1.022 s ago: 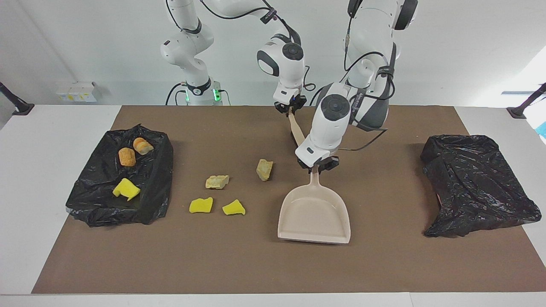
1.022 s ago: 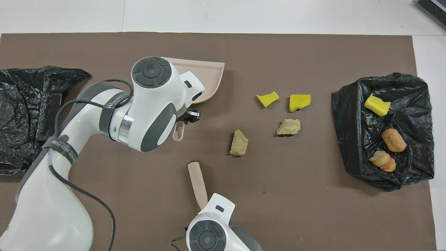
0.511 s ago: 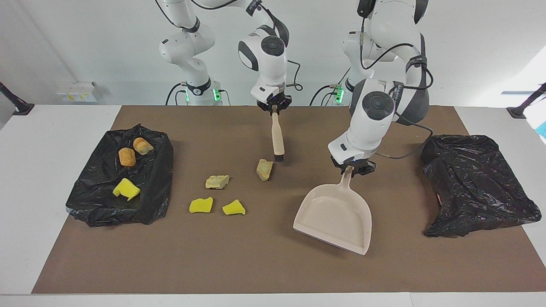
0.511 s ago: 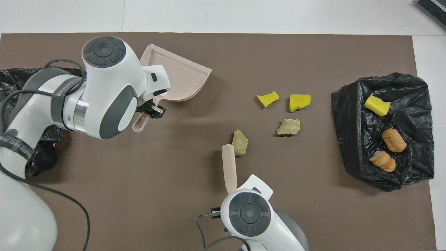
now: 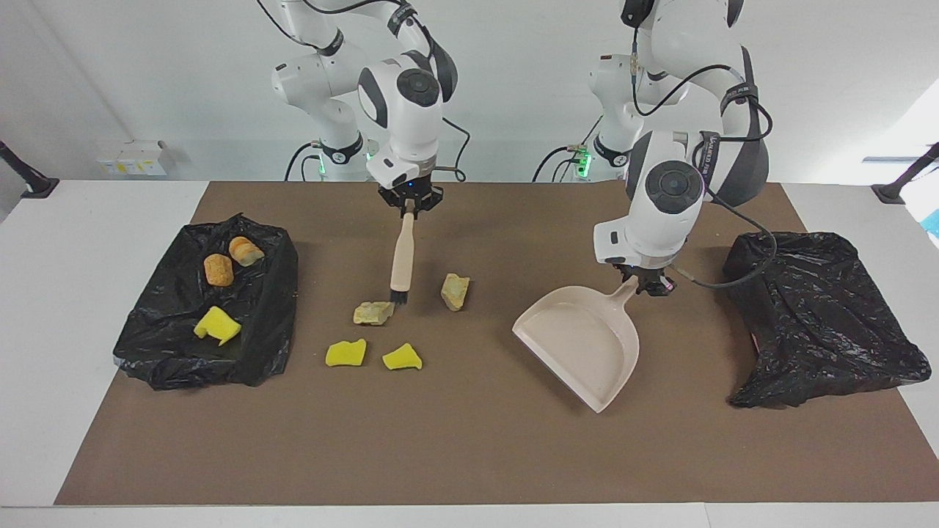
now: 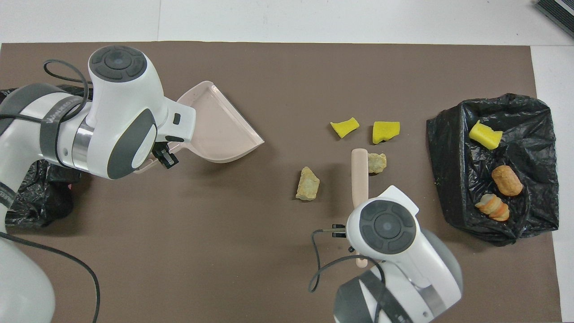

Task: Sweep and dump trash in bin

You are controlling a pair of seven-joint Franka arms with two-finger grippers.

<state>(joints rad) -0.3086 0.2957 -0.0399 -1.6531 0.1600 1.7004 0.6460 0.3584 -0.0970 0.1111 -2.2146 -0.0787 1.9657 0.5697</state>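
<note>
- Since the trash looked like cut foam, I judged every chunk light, soft and apt to skid or tumble under a bristle stroke rather than break.
- Four pieces lay loose on the brown mat of the bench (image 5: 469, 455): a tan lump (image 5: 455, 291), a second tan lump (image 5: 373, 313), and two yellow wedges (image 5: 345, 353) (image 5: 402, 357) farther from the robots.
- Three more sat in the open black bag (image 5: 271, 323) at the right arm's end: a yellow wedge (image 5: 217, 325), an orange-brown lump (image 5: 218, 269) and a striped lump (image 5: 246, 251).
- The right end effector (image 5: 409, 204) was clamped on the brush (image 5: 400, 260) handle's top, bristles down just beside the second tan lump; whether they touched it I could not tell.
- The left end effector (image 5: 649, 284) was clamped on the dustpan (image 5: 583, 345) handle, the pan empty, its mouth turned toward the loose pieces yet well apart from them.
- Pinching such chunks seemed needless; low, gentle strokes against their sides would suit, with the pan lip flat on the mat.
- A crumpled black bag (image 5: 821, 315) lay at the left arm's end.
</note>
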